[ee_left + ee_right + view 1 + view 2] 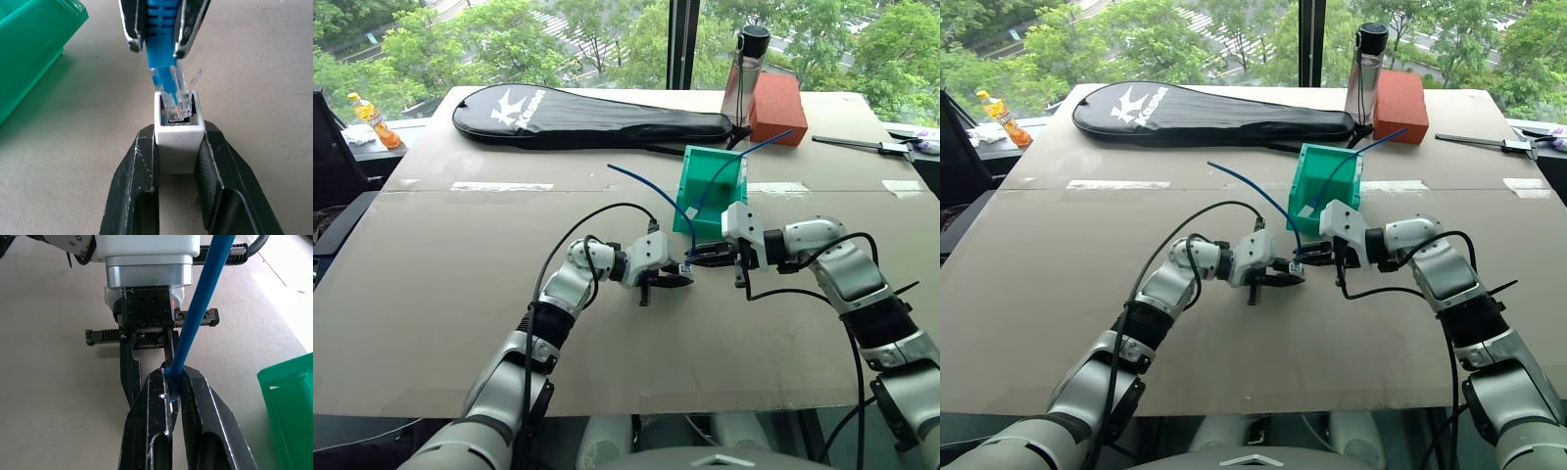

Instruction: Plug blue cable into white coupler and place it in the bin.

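In the left wrist view the tiny white coupler [177, 139] is clamped upright between my left gripper's [177, 128] black fingers [139, 166]. The blue cable's clear plug [172, 100] sits partly inside the coupler's socket, its latch tab outside. My right gripper [172, 377] is shut on the cable's blue boot, and the blue cable [646, 188] arcs up and back from there. From the head views, both grippers meet tip to tip above the table, left gripper [679, 280] and right gripper [697, 258], just in front of the teal-green bin [732, 201].
A second blue cord [752, 150] pokes out of the bin. Behind it stand a red block [776, 108] and a dark-capped bottle [745, 73]. A black racket bag [587, 116] lies at the back, an orange bottle [374, 119] far left, a metal tool [862, 145] far right.
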{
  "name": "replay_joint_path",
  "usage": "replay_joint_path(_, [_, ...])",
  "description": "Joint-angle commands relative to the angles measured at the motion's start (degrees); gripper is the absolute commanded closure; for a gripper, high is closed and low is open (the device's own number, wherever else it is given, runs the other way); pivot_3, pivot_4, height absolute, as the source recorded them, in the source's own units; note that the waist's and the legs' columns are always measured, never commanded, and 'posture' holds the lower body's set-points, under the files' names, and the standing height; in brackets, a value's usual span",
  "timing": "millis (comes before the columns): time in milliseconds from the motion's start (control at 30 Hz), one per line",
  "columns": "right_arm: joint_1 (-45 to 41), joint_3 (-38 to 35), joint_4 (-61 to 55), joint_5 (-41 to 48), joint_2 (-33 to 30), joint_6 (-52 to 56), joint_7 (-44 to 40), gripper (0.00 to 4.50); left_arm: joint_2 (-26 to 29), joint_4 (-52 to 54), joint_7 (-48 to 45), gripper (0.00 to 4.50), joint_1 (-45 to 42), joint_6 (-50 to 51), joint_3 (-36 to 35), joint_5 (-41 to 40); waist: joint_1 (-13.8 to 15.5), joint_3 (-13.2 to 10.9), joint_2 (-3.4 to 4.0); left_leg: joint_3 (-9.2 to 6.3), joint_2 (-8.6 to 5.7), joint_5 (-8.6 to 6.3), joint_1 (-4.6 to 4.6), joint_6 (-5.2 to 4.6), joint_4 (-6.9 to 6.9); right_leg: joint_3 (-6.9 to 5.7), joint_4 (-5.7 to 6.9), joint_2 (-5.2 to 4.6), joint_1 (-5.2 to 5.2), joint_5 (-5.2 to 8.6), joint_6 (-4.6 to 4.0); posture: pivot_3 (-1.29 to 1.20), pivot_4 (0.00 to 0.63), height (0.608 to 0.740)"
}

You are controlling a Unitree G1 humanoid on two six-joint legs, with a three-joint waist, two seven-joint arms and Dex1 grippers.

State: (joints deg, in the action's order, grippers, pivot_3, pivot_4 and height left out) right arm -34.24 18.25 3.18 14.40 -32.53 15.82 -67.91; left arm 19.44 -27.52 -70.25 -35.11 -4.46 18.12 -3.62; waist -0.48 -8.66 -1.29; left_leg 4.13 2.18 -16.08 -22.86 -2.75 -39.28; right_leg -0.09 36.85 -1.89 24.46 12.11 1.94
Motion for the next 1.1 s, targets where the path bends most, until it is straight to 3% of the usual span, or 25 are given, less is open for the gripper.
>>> replay_joint_path(33, [0.4,2.2,0.2,-3.1,-1.2,0.2,-1.5,4.5,0.1,0.7,0.0,4.09,-0.5,-0.9,-0.5,-0.3,0.0,0.0,0.0,0.0,0.0,0.0,0.0,0.0,0.0,0.0,0.0,0.0,0.0,0.0,0.0,0.0,0.15,0.74])
replay_joint_path(567, [3.3,8.7,3.1,-11.6,-0.1,-3.0,-0.9,4.5,-0.4,1.6,0.8,4.09,0.1,-0.4,-0.7,-0.5,0.0,0.1,0.01,0.0,0.0,0.0,0.14,0.0,0.0,0.0,-0.01,0.0,-0.11,0.0,-0.01,0.0,0.15,0.74])
replay_joint_path(700, [4.4,8.5,3.7,-12.1,1.2,-3.6,0.4,4.5,-0.4,1.6,1.1,4.09,0.1,-0.4,-0.7,-0.6,-0.1,0.2,0.01,0.0,0.01,0.0,0.33,0.0,0.0,0.0,-0.01,0.0,-0.27,0.01,-0.02,0.0,0.15,0.74])
replay_joint_path(833, [5.4,2.5,3.0,-8.2,3.7,-5.9,4.2,4.5,-0.3,2.3,1.4,4.09,0.4,-0.2,-1.3,-1.2,-0.2,0.3,-0.02,0.0,0.04,0.0,0.44,0.0,0.01,0.0,0.01,0.02,-0.34,0.03,-0.05,0.0,0.15,0.74])
replay_joint_path(867, [6.1,0.1,0.9,-5.7,4.0,-4.9,4.7,3.81,-0.3,3.1,1.6,4.09,0.5,0.3,-1.5,-1.7,-0.2,0.3,-0.01,-0.01,0.04,0.0,0.44,0.0,0.01,-0.01,0.02,0.02,-0.35,0.03,-0.05,0.0,0.15,0.74])
replay_joint_path(1000, [10.6,-8.6,-10.5,0.5,3.7,-1.5,9.4,2.29,0.1,8.7,1.7,4.09,1.9,4.9,-3.4,-5.1,0.0,0.2,0.06,-0.01,0.02,0.0,0.08,0.0,-0.01,0.0,0.03,-0.04,-0.09,-0.01,-0.01,0.0,0.15,0.74])
replay_joint_path(1100, [15.4,-16.3,-23.4,7.6,3.5,4.4,14.5,0.84,1.2,14.8,2.7,4.09,2.6,12.1,-5.3,-8.0,0.2,0.2,0.08,-0.02,0.02,0.01,-0.13,0.03,-0.02,-0.01,0.04,-0.07,0.09,-0.01,0.0,0.0,0.15,0.74])
